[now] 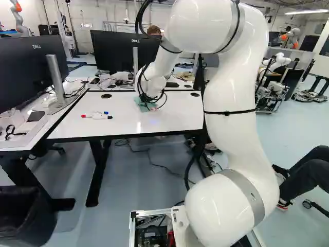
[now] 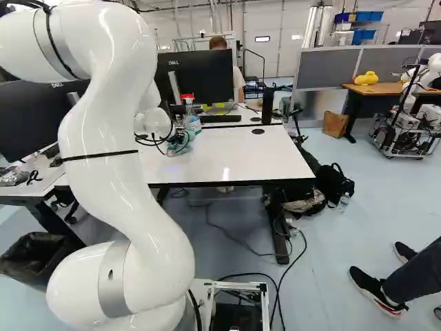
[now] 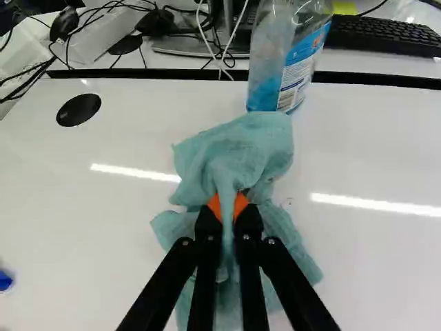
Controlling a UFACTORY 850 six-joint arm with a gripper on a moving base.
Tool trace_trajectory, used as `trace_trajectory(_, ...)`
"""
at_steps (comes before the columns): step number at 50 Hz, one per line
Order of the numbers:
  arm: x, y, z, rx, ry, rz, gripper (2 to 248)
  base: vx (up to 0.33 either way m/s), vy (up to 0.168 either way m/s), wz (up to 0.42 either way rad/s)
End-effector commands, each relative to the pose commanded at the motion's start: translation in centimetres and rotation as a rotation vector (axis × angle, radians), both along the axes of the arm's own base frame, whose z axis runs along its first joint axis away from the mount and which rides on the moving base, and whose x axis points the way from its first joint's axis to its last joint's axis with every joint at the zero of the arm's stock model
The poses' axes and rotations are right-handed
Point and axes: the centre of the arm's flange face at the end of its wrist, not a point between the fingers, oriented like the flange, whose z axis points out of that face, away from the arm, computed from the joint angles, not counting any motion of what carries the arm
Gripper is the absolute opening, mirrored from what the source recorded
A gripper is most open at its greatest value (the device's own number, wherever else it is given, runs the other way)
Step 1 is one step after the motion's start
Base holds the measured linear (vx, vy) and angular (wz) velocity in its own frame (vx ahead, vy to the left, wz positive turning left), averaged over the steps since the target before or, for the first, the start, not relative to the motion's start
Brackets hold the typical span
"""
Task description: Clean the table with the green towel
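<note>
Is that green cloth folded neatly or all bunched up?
Bunched up: the gripper pinches the green towel between its fingers, and crumpled, uneven folds spill out over the white table.

Arm [image 1: 231, 103]: rises from its lowest joint [image 1: 221, 208] at the near side, right of the middle in the left base view, left of the middle in the right base view. Long link upright with a slight curve; dark strap [image 1: 229, 112] around it. Elbow high, bent over; forearm [image 1: 167, 59] slopes down and away toward the far side, to the left in the left base view. Wrist [image 1: 154, 85] low, dark cables looped around it. Gripper [image 1: 149, 100] pitched downward and ahead.

Wrist view: gripper [image 3: 228, 205] closed on a towel [image 3: 234, 155] fold, orange pads [image 3: 214, 205] pressing from both sides; black fingers near-parallel toward the tips.
</note>
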Motion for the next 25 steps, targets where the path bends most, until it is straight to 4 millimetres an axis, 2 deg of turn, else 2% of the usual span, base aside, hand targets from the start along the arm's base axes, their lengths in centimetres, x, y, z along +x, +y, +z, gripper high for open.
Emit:
trace_trajectory(14, -2.5, -0.4, 0.2, -0.005, 0.015, 0.006, 35, 0.0, 0.0, 0.0)
trace_trajectory(25, -2.9, -2.0, 0.3, -0.006, 0.02, -0.018, 35, 0.0, 0.0, 0.0)
